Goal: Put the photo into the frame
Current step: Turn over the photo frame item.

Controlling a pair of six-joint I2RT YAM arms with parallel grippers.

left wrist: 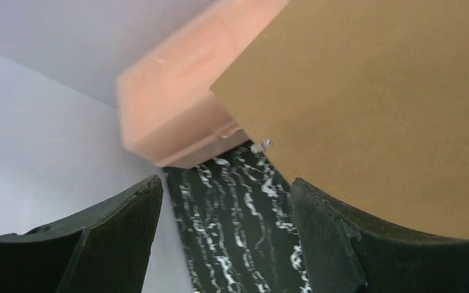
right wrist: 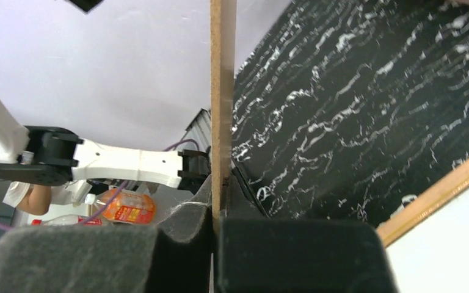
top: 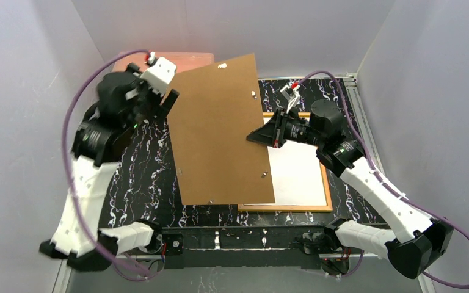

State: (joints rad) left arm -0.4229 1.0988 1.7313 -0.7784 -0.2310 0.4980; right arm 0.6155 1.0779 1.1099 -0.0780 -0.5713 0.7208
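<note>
Brown fibreboard backing [top: 220, 128], pinched edgewise in the right pincer [top: 260, 137], is held up off the frame [top: 327, 186], exposing the photo [top: 296, 174] lying white-side-up inside; the left pincer [top: 170, 101] gapes empty beside the board's corner.

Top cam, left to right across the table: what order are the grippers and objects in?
left gripper → brown backing board → right gripper, clamped on that board's right edge → photo, white back up. Left out, overlapping others: pink box, frame.
</note>
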